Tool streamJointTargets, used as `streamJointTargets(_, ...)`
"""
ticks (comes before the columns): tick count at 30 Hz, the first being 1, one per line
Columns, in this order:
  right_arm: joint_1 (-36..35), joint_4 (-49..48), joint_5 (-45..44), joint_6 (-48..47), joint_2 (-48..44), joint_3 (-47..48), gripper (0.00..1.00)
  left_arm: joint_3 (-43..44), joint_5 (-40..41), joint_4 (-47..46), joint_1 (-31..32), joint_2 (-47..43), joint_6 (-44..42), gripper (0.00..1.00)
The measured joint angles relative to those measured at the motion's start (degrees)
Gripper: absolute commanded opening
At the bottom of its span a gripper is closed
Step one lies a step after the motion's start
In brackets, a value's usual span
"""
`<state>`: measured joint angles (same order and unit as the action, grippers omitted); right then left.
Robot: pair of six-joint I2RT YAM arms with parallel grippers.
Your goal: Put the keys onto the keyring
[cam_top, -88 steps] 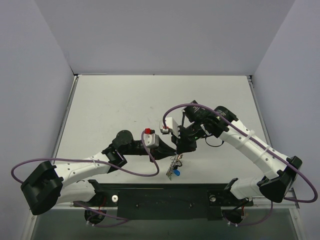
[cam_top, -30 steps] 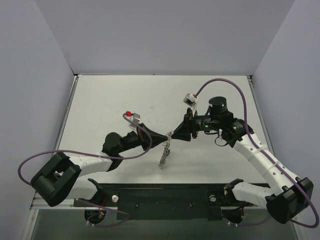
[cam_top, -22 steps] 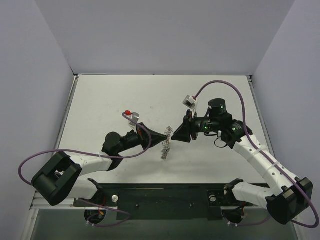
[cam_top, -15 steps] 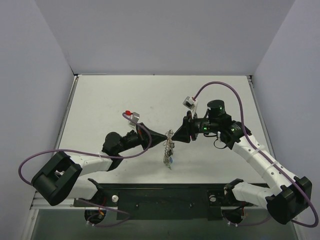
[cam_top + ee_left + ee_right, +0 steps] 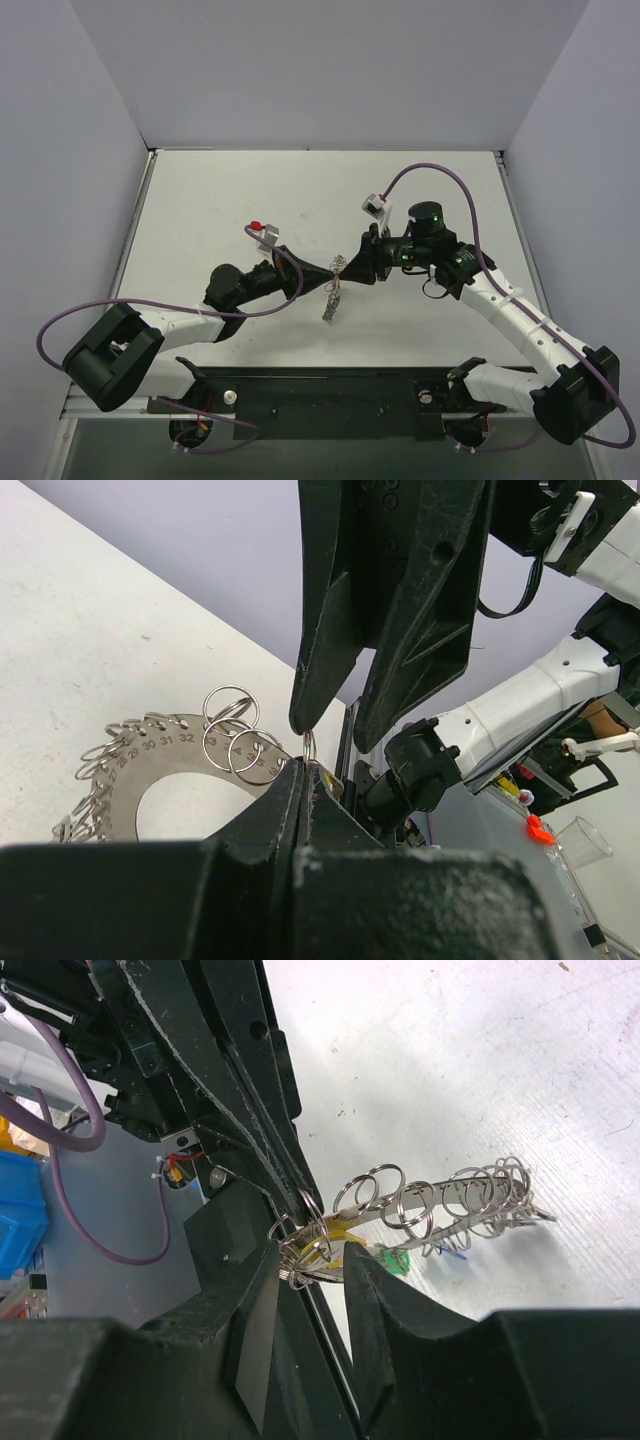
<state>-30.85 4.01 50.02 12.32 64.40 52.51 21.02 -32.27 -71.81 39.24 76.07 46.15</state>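
The keyring (image 5: 329, 303) hangs above the table between both grippers; it is a flat silvery numbered loop rimmed with small split rings (image 5: 165, 770), seen edge-on in the right wrist view (image 5: 450, 1198). My left gripper (image 5: 328, 279) is shut on its rim (image 5: 303, 768). My right gripper (image 5: 350, 268) is open, with its fingers (image 5: 325, 660) either side of the pinched spot; a cluster of small rings sits between them (image 5: 312, 1265). The yellow key (image 5: 350, 1232), green key (image 5: 394, 1260) and blue key (image 5: 452, 1253) hang at the ring.
The white table (image 5: 250, 200) has grey walls on three sides. A black rail (image 5: 320, 390) runs along the near edge between the arm bases. Purple cables (image 5: 440, 170) loop over both arms.
Since 2.9 s ago both arms have shifted the keyring above the table. In the last second my right gripper has moved slightly left towards the left gripper, and the hanging ring has swung a little.
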Motion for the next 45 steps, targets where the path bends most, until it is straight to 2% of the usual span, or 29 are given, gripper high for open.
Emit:
streamJointTargets(16, -0.26, -0.83, -0.74, 1.25, 1.05, -0.39, 0.17, 0.00, -0.13, 0.00, 0.00, -0.31, -0.02, 0.00)
streamJointTargets(22, -0.37, -0.81, -0.70, 1.14, 1.05, -0.39, 0.06, 0.00, -0.13, 0.00, 0.00, -0.31, -0.02, 0.00)
streamJointTargets(29, -0.37, -0.79, -0.24, 0.90, 1.05, -0.39, 0.00, 0.00, -0.11, 0.00, -0.04, -0.31, -0.02, 0.00)
streamJointTargets(45, -0.44, -0.83, 0.42, -0.81, 1.05, -0.90, 0.00, -0.37, -0.09, 0.00, -0.76, -1.20, -0.02, 0.00)
